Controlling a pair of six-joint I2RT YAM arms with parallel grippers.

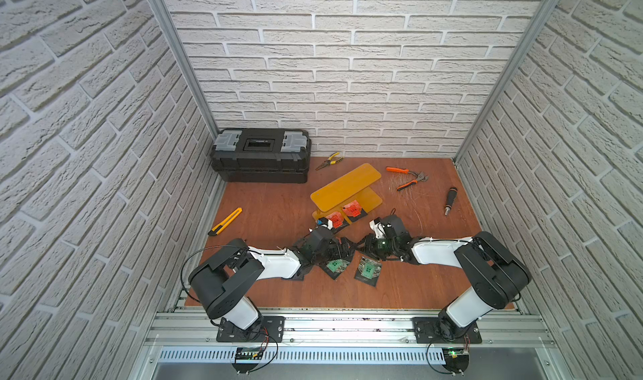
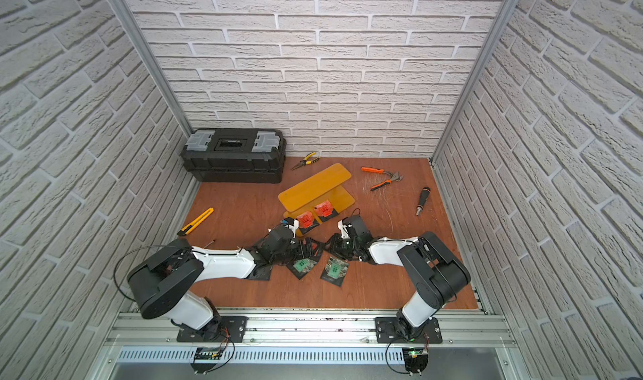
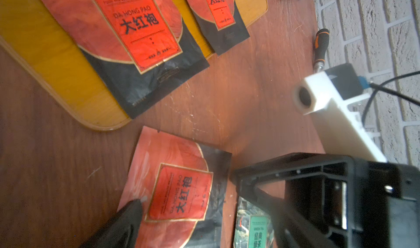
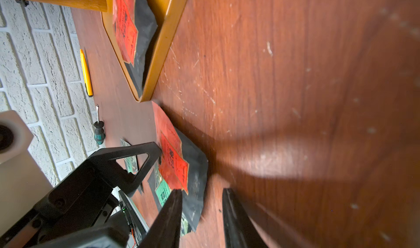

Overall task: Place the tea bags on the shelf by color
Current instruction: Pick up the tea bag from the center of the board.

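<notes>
My right gripper (image 4: 202,191), jaws parted, hovers at the black end of a flat, glossy orange-red tea bag (image 4: 175,165) on the table (image 4: 295,76). The bag's red end points left. My left gripper (image 1: 345,250) gapes wide.

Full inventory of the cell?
Plastic toolbox: 1, black, back left.
Two-tier plastic shelf: 1, amber, centre.
Orange-red tea bags: 3; two on lower tier, one on table.
Green tea bags: 3 seen, table.
Pliers: 1, yellow-handled, back.
Cutters: 1, orange-handled, right.
Driver: 1, black, far right.
Utility knife: 1, yellow, left.
Screwdriver: 1, green-handled, left.
Left end effector: 1, black, open, at loose orange-red bag.
Right end effector: 1, black, open, same bag.
</notes>
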